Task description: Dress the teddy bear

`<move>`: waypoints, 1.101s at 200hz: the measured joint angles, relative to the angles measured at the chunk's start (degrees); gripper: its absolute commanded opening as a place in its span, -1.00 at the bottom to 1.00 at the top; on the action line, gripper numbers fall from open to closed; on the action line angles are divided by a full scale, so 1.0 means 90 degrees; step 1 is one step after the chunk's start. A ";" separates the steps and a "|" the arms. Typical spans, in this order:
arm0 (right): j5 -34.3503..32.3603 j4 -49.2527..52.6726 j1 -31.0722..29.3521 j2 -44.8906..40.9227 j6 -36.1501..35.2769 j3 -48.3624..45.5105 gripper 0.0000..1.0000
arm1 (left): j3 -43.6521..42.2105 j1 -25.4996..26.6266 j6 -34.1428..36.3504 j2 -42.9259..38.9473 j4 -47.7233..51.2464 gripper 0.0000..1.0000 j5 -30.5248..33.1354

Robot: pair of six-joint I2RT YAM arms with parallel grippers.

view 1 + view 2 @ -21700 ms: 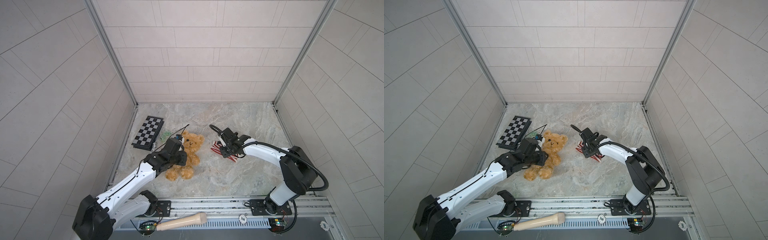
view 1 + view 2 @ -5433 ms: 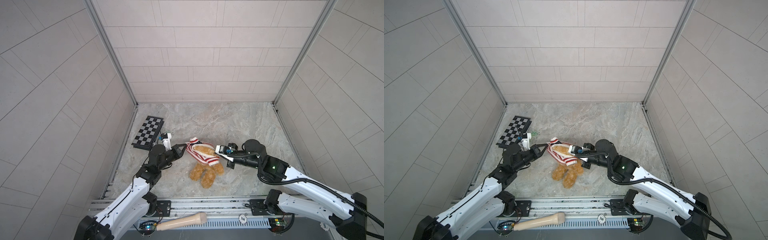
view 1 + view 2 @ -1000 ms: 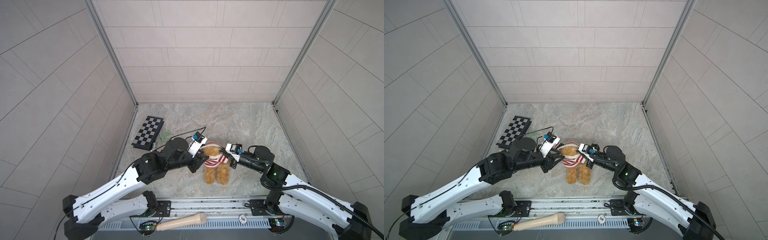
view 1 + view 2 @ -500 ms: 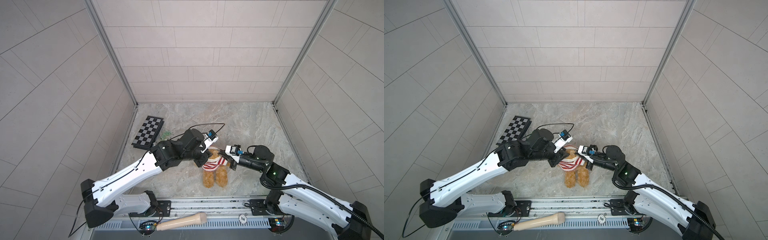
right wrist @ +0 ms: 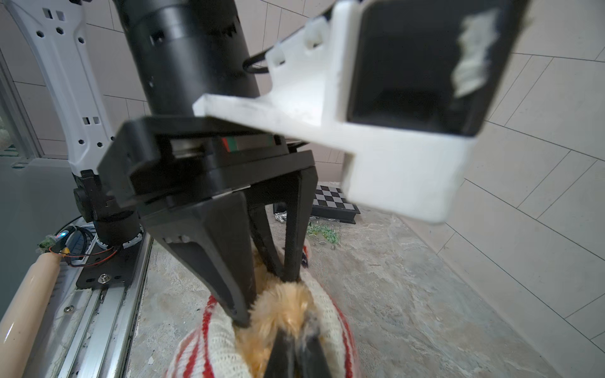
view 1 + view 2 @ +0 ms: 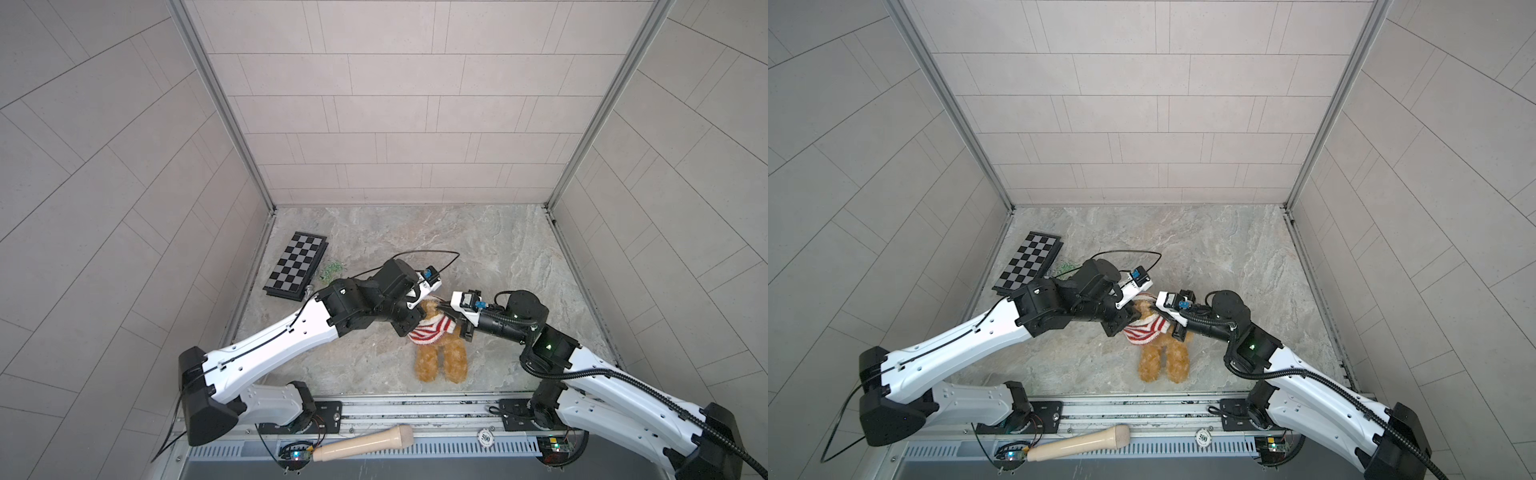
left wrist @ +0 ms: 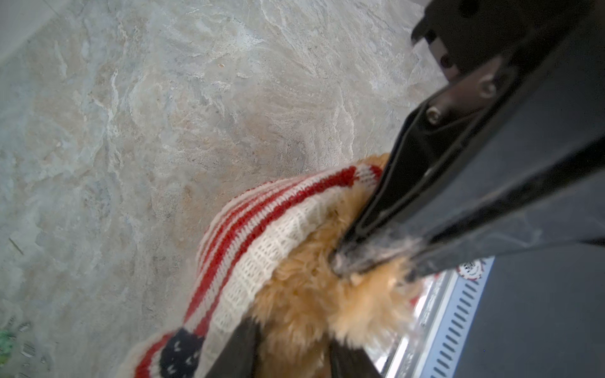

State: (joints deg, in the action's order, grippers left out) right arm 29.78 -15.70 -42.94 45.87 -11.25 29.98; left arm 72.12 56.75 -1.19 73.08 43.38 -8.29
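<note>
Teddy bear (image 6: 441,360), striped sweater (image 6: 428,333) around its head

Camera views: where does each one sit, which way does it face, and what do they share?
Top views: high above the front rail, looking down at the marble table; both arms show, left gripper and right gripper meeting at the teddy bear.
Left wrist: on the left arm, facing the sweater; own fingertips, right gripper.
Right wrist: facing the left gripper, chessboard behind; own fingertips.
Shared: all show teddy bear and sweater.
</note>
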 measured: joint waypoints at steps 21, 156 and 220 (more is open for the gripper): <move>0.0005 0.0024 0.0017 0.0000 0.0017 0.0000 -1.00 | 0.0000 -0.0032 -0.0007 0.0083 -0.0005 -0.10 0.0104; 0.0129 -0.0002 0.0027 0.0034 0.0187 -0.0046 -1.00 | -0.0430 -0.0223 0.0102 0.0078 -0.0483 -0.58 -0.1052; -0.0051 -0.0087 0.0027 0.0119 0.0410 -0.0049 -0.71 | -0.0593 -0.0410 -0.0236 0.0036 -0.0763 -1.00 -0.0913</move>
State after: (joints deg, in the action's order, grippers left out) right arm 29.32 -16.49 -42.70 46.94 -7.55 29.54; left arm 66.78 53.06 -3.31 73.41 36.51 -16.51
